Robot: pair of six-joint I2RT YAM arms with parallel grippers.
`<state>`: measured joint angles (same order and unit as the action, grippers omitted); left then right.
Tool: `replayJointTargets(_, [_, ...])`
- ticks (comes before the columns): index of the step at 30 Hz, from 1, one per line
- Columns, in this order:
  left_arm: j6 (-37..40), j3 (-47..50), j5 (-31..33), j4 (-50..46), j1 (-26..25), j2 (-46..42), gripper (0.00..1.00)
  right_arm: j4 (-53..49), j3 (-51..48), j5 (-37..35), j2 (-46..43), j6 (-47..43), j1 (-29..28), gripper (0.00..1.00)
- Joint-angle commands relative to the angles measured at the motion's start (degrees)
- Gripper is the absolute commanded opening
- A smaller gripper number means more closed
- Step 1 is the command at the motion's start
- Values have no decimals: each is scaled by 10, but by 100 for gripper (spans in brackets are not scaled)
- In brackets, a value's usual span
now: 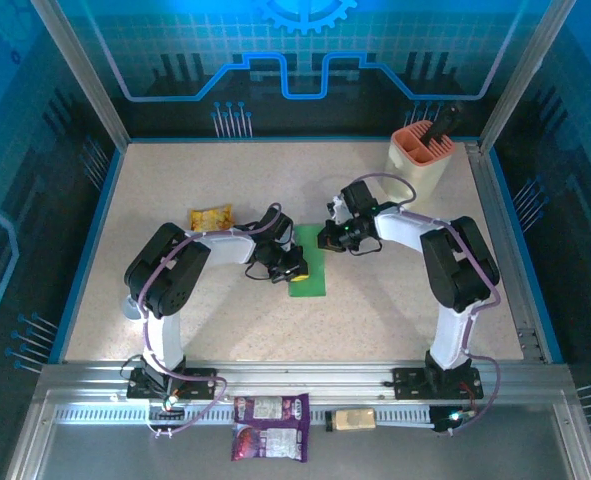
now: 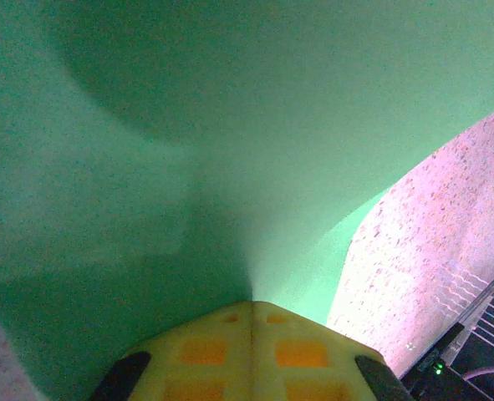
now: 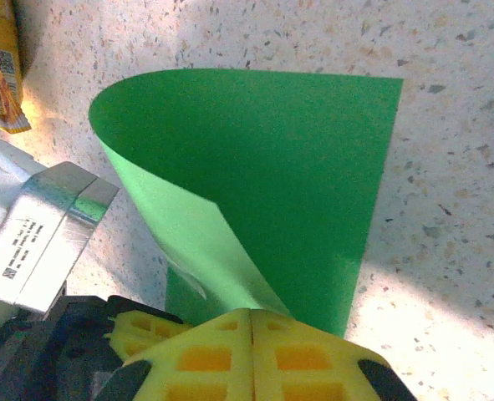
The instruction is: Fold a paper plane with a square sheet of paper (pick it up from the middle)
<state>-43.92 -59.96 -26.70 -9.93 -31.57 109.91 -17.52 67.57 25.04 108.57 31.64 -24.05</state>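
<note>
Folding looks to be the step in hand.

Top view: one thin green square sheet of paper point(image 1: 310, 282) lies mid-worktop point(image 1: 225, 320). The left hand point(image 1: 289, 269) is at its nine o'clock edge and the right hand point(image 1: 325, 240) at its two o'clock edge, so two hands in all. One crinkled yellow snack packet point(image 1: 211, 217) lies at ten o'clock from the sheet, well apart. One peach plastic caddy point(image 1: 420, 160) stands at two o'clock.

Left wrist view: the left hand point(image 2: 251, 307) has its yellow fingers clenched together. It appears to pinch the sheet point(image 2: 230, 125), which rises over the lens.

Right wrist view: the right hand point(image 3: 252, 314) is clenched on one edge of the sheet point(image 3: 313, 184). The paper curls over itself in a soft loop and is not yet creased.

To do this well, I would carry the held edge across until it meets the opposite edge squarely. The other hand should pin its side meanwhile. Then flatten the bend from its middle outwards. Paper this thin will likely skew or spring open if let go early.
</note>
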Motion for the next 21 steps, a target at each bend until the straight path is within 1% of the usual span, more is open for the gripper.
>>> replayJointTargets(1, [-12,-2,25,-23,-4,32,0,-9,2,13,17,-10,-8,8])
replayJointTargets(10, [-8,1,23,-26,-3,29,0,-13,30,-11,56,-10,-7,7])
replayJointTargets(21, [-6,5,21,-26,-4,30,0,-18,44,-16,89,-16,-5,7])
